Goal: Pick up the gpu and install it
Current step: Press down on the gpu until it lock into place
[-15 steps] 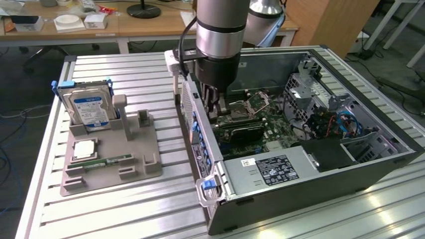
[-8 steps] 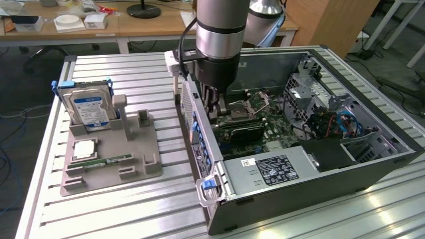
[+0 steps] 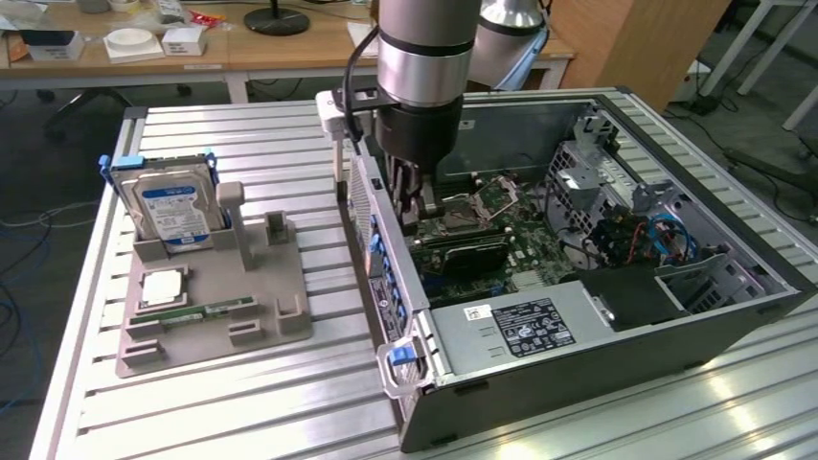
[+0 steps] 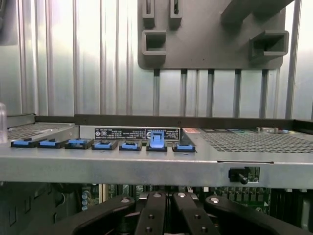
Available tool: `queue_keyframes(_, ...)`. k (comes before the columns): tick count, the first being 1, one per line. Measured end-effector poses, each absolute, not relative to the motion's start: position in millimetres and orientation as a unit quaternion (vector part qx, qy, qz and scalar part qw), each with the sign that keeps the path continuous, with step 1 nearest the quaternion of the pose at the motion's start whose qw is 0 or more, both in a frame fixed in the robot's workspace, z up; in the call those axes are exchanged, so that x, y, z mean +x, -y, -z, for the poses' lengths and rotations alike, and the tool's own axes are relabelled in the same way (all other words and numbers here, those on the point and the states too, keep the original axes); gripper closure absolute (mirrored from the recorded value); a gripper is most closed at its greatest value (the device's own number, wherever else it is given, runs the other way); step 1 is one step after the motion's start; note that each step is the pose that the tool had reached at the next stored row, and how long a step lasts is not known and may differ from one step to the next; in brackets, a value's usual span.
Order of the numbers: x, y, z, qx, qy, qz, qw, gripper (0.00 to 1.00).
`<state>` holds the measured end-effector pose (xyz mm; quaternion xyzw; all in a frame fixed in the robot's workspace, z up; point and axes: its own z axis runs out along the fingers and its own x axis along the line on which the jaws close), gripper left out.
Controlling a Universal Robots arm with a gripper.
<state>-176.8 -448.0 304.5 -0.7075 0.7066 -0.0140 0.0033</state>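
Currently claw [image 3: 416,196] sits clenched inside the open PC case [image 3: 715,316], low over the motherboard [image 3: 511,240]; gpu [image 3: 463,251] lies seated just below it, black shroud up; grey fixture tray [image 3: 275,316] with hard drive [image 3: 172,209] on counter [image 3: 230,402] beyond the case wall.

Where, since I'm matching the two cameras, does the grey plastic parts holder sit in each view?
Exterior view: the grey plastic parts holder lies on the ribbed metal table at the exterior view's left, beside the open black computer case.
Wrist view: the holder lies on the table beyond the case's wall.
Shared landmark: the row of blue clips along the case wall facing the holder.
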Motion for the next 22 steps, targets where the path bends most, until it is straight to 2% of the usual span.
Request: queue_keyframes(22, -180.1, 448.0, -303.0, -0.707, -0.707, 0.014, 0.003, 0.9)
